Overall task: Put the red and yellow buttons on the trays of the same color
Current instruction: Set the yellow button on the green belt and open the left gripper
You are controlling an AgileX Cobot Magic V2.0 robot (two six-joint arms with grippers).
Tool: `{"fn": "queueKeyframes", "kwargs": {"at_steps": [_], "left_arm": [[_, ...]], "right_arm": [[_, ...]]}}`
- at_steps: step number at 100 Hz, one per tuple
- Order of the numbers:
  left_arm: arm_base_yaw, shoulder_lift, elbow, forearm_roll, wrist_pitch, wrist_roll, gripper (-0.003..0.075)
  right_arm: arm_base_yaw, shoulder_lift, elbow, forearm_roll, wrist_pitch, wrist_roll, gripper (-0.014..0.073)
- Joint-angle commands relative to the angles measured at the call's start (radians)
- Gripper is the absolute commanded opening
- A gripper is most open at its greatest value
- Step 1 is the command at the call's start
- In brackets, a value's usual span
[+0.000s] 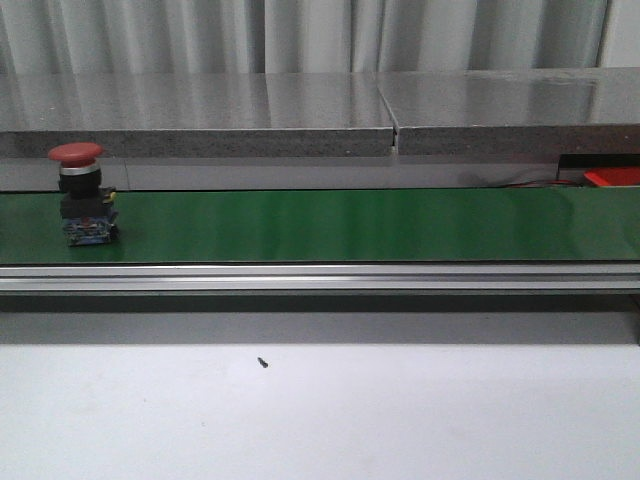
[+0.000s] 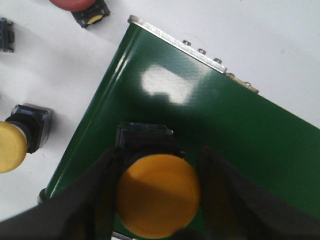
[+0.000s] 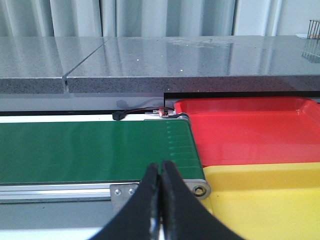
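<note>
My left gripper (image 2: pixel 160 156) is shut on a yellow button (image 2: pixel 157 195), one finger tight against each side of its cap, over the end of the green belt (image 2: pixel 225 125). A red button (image 1: pixel 80 192) stands upright on the belt at the far left of the front view. At the belt's other end sit a red tray (image 3: pixel 250 132) and, nearer, a yellow tray (image 3: pixel 270 200). My right gripper (image 3: pixel 160 167) hangs shut and empty in front of that end, beside the yellow tray. Neither gripper shows in the front view.
On the white table by the belt's end lie another yellow button (image 2: pixel 12 145), a red button (image 2: pixel 75 4) and a dark part (image 2: pixel 5 35). A grey stone ledge (image 1: pixel 320 110) runs behind the belt. An aluminium rail (image 1: pixel 320 277) edges its front.
</note>
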Motion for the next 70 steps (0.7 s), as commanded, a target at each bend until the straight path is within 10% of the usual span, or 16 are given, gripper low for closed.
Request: {"fn": "queueKeyframes", "kwargs": {"at_steps": [1,17,39,70], "left_arm": [[-0.003,-0.045,-0.023,-0.002,-0.014,0.004,0.0251],[-0.003,-0.04,-0.023,0.0,0.001,0.006,0.0281],[-0.003,-0.042,-0.027,0.008,-0.015,0.022,0.0569],[-0.023,-0.203,-0.032,0.018,-0.103,0.083,0.0438]], "right_arm": [[0.002,-0.022,-0.013,-0.01,-0.079,0.001,-0.0067],[0.002,-0.022,-0.013,-0.01,-0.079,0.001,-0.0067],[0.002,-0.022,-0.013,-0.01,-0.079,0.001,-0.0067],[0.002,-0.022,-0.013,-0.01,-0.079,0.001,-0.0067]]}}
